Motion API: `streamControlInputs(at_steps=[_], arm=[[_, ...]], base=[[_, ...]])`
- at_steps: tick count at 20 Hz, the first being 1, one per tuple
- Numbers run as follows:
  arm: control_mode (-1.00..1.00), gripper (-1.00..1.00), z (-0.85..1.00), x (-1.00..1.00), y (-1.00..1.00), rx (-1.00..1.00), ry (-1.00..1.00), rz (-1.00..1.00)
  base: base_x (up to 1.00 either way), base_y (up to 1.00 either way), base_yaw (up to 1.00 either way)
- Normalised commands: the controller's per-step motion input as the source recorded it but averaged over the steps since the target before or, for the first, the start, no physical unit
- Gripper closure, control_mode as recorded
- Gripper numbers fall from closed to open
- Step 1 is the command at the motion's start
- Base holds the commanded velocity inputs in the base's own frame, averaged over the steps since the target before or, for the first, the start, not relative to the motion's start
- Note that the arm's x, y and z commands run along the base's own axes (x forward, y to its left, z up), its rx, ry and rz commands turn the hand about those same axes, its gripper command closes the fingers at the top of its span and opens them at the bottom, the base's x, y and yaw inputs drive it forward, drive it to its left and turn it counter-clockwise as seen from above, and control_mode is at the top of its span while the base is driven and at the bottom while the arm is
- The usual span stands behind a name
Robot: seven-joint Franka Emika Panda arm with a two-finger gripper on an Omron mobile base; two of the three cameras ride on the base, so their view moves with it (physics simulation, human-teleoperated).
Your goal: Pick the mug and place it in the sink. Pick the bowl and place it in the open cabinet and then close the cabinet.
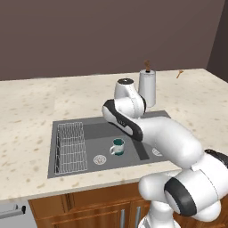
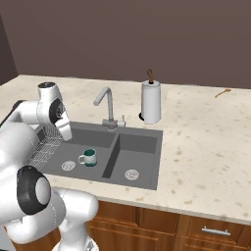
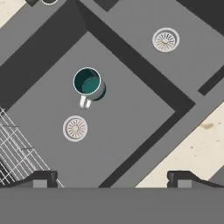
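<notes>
The small dark green mug (image 1: 117, 146) (image 2: 89, 157) (image 3: 89, 82) with a white handle stands upright on the floor of the left basin of the dark grey sink (image 1: 89, 130) (image 2: 139, 147) (image 3: 131, 113), close to a round steel drain (image 3: 75, 128). My gripper (image 3: 113, 178) hangs above that basin, looking straight down, open, with nothing between its fingertips (image 3: 41, 177). The mug lies ahead of the fingers, apart from them. The bowl and the cabinet are out of view.
A wire rack (image 1: 71, 147) (image 2: 46, 147) fills the sink's left end. A chrome tap (image 2: 105, 100) rises behind the divider. A paper towel roll (image 1: 147, 87) (image 2: 151, 102) stands on the speckled counter behind the sink. Small wooden cupboards (image 2: 196, 228) sit below.
</notes>
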Motion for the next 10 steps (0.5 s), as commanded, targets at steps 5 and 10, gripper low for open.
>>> streamControlInputs(at_steps=[5, 10], arm=[[-1.00, -1.00, 0.18, -0.30, -0.11, -0.04, -0.08, 0.21], [-1.00, -1.00, 0.14, -0.07, -0.16, 0.00, -0.05, 0.18]], base=[[0.00, 0.00, 0.00], [0.00, 0.00, 0.00]])
